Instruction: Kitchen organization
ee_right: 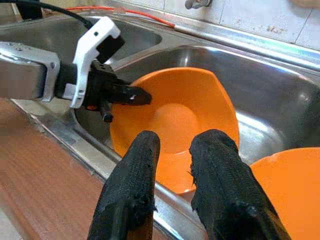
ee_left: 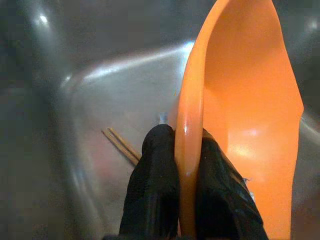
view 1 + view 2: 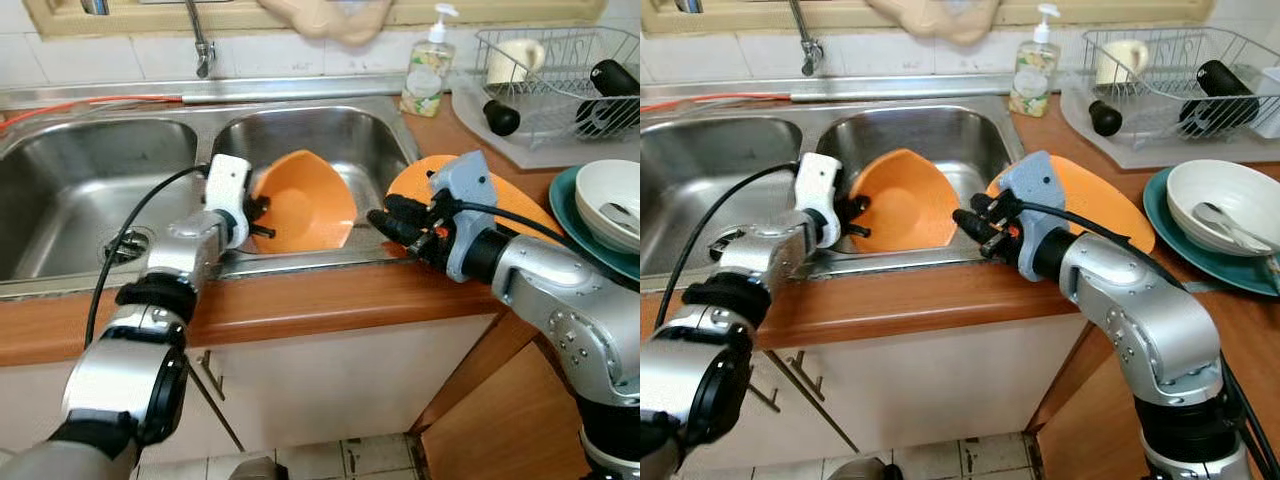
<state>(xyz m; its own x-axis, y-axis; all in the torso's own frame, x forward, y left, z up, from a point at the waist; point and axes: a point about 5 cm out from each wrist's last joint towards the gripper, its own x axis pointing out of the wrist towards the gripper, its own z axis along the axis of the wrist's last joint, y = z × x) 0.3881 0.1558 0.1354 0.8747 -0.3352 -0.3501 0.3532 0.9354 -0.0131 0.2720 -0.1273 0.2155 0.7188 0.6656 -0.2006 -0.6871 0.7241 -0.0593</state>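
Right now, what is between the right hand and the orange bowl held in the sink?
Nothing: the right wrist view shows only the steel sink rim between the right hand and the orange bowl.

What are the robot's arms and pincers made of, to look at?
Both arms are jointed silver metal with black bands. The left gripper has a white housing and a black cable; the right gripper has a blue-grey housing. Each ends in two long black fingers.

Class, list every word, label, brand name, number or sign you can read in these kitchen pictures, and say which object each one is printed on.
No text can be read in these pictures.
Soap bottle by the sink: it carries a printed label, too small and blurred to read.
Orange bowl held by the left gripper: no print.
Right gripper: no marking legible.
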